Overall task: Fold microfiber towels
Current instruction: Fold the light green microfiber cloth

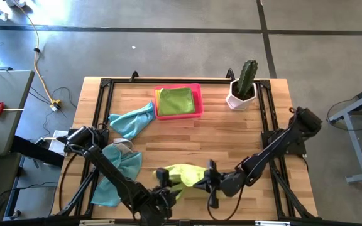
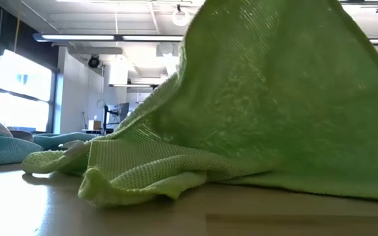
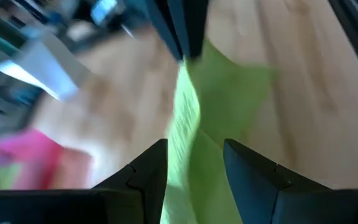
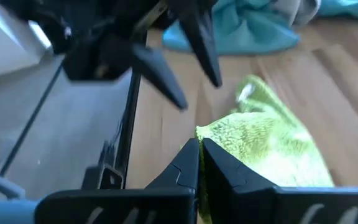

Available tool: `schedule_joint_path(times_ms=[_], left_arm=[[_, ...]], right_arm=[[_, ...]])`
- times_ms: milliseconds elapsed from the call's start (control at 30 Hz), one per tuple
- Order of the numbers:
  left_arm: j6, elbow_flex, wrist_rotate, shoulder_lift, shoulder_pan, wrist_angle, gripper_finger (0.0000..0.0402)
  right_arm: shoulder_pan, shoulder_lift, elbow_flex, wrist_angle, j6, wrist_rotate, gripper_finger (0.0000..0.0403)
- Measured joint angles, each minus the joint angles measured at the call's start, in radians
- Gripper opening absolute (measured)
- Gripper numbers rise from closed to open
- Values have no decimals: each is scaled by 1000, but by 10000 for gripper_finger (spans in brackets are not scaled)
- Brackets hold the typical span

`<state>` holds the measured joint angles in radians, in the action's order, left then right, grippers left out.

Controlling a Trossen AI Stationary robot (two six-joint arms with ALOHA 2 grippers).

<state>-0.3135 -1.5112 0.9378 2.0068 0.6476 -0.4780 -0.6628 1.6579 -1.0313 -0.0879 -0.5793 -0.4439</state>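
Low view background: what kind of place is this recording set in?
Probably an industrial lab or workshop: bare concrete floor, exposed ceiling with strip lights, large windows, and a wooden table in a black frame.

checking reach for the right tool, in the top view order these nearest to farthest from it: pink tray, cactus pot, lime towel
1. lime towel, at the right tool, near edge
2. pink tray, far side, middle
3. cactus pot, far right corner, only slightly farther than the tray

Left hand [image 3: 194, 168] fingers spread around lime towel [image 3: 229, 106]; pink tray [image 3: 33, 152] beyond, on wood table [image 3: 123, 93].
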Motion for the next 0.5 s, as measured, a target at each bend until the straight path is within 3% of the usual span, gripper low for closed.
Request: schedule_joint_path(times_ms=[133, 500], left_arm=[[97, 0, 93, 0, -4, 95, 145], [119, 0, 99, 0, -67, 169, 145]], right_arm=[[22, -24, 0, 3, -6, 0, 1], [61, -49, 0, 3, 10, 17, 0]])
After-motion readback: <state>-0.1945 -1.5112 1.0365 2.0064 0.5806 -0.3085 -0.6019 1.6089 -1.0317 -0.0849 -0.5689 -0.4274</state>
